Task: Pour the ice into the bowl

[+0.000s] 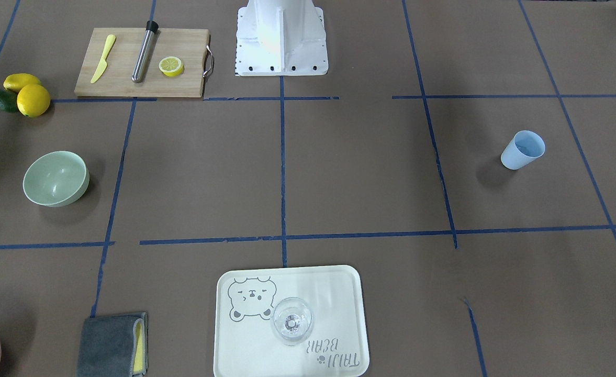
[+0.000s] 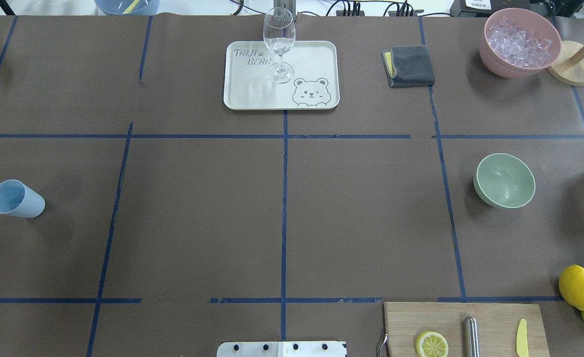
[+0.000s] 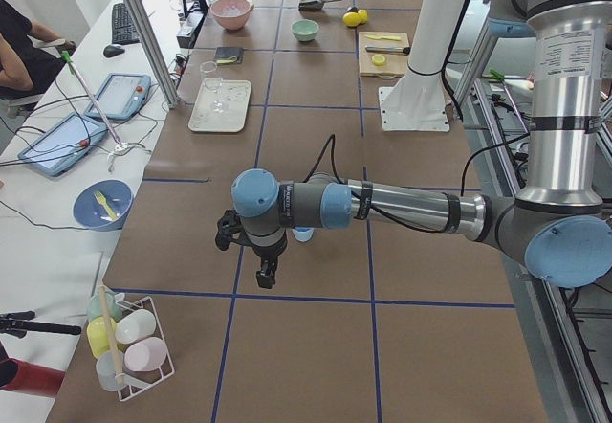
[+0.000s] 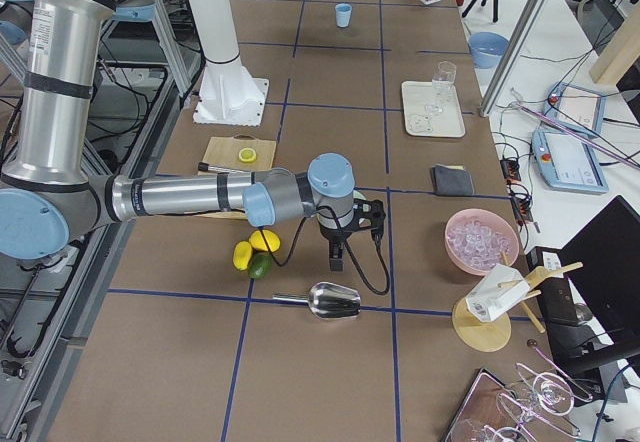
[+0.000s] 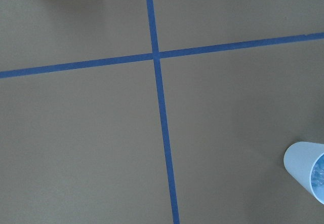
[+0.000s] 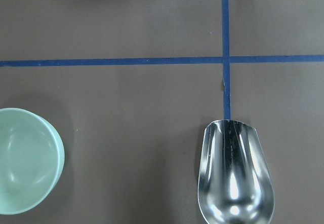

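Note:
The mint-green bowl (image 2: 505,180) (image 1: 55,178) (image 6: 25,168) stands upright with nothing in it on the robot's right side. Clear ice cubes (image 2: 517,42) (image 4: 480,237) fill the pink tub (image 2: 490,54) beyond it. A light blue cup (image 2: 16,199) (image 5: 309,171) stands on the left side, with a glossy mottled patch inside that I cannot identify. My left gripper (image 3: 265,272) hangs above the table near the cup. My right gripper (image 4: 335,259) hangs between the bowl and a metal scoop (image 6: 235,176) (image 4: 330,302). Whether either gripper is open or shut, I cannot tell.
A cream tray (image 2: 252,94) holds a wine glass (image 2: 279,44). A cutting board (image 1: 124,78) carries a lemon slice (image 1: 171,66), a steel muddler (image 1: 144,51) and a yellow knife (image 1: 102,58). Lemons (image 2: 578,286), a grey cloth (image 2: 411,65) and a wooden stand (image 2: 572,69) sit nearby.

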Action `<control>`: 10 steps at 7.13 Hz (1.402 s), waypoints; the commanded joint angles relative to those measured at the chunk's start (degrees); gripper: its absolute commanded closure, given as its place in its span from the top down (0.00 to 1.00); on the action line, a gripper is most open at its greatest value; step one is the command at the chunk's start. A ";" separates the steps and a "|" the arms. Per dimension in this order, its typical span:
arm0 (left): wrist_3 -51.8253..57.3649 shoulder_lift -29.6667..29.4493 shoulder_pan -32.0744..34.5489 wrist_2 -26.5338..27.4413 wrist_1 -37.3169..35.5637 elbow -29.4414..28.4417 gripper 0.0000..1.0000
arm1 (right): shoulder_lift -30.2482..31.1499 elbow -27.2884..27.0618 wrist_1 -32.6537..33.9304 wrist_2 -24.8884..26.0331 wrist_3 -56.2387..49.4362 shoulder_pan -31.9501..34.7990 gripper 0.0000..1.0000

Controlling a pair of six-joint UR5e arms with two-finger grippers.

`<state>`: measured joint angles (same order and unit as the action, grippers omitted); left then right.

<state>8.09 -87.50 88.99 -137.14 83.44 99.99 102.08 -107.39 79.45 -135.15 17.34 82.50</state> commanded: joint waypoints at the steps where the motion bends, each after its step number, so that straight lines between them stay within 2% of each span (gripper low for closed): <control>1: 0.00 0.14 -0.83 -0.15 3.98 0.56 1.00 | -0.03 -0.01 -1.13 -0.29 0.15 -0.15 1.00; 3: -0.53 1.53 -1.10 -2.06 10.32 0.64 1.00 | -0.03 0.08 -1.57 -0.73 0.24 -0.50 1.00; 6: -0.09 1.81 -1.18 -2.52 10.60 0.73 1.00 | 1.02 0.43 -3.25 -2.92 0.59 -0.68 1.00; 7: -0.18 1.81 -1.18 -2.52 10.60 0.73 1.00 | 1.02 0.34 -3.42 -3.37 0.77 -3.11 1.00; 8: -0.09 2.16 -1.27 -2.52 10.51 0.65 1.00 | 0.32 0.86 -6.73 -5.63 0.68 -9.57 1.00; 9: -0.09 2.42 -1.27 -2.52 10.60 0.64 1.00 | -0.20 2.26 -10.59 -4.26 4.95 -12.95 1.00; 10: -0.18 2.42 -1.18 -2.52 10.60 0.64 1.00 | -3.08 2.88 -11.41 -1.12 11.78 -16.63 1.00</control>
<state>7.97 -85.20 87.75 -139.66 94.02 100.65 101.33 -105.44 70.16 -138.74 22.81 70.33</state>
